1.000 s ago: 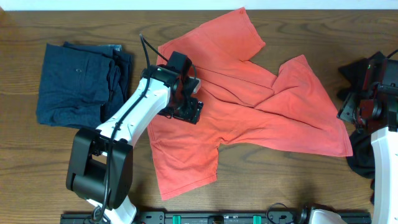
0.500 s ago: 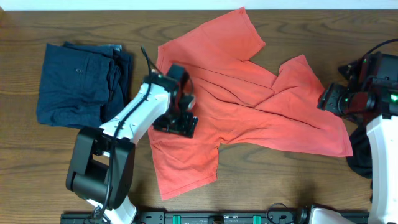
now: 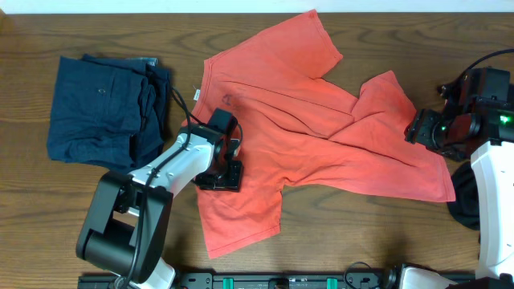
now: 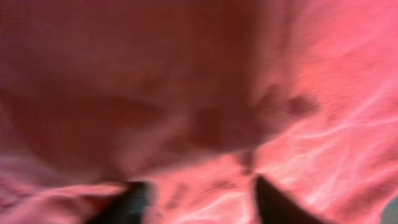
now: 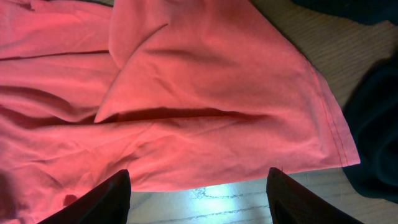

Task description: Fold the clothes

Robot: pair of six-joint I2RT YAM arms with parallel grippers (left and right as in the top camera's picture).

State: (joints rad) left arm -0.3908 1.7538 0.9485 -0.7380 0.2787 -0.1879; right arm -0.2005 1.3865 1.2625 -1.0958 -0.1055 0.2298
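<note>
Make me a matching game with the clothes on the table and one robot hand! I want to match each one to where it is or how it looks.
Things:
1. red T-shirt
2. navy clothes
3. black cloth
4. right gripper

Place or state:
a. bunched at the far right side
b. open, fingers wide apart
c. folded pile on the left side
d. spread out and rumpled in the middle

Right pairs: 1-d, 2-c, 3-a, 4-b
</note>
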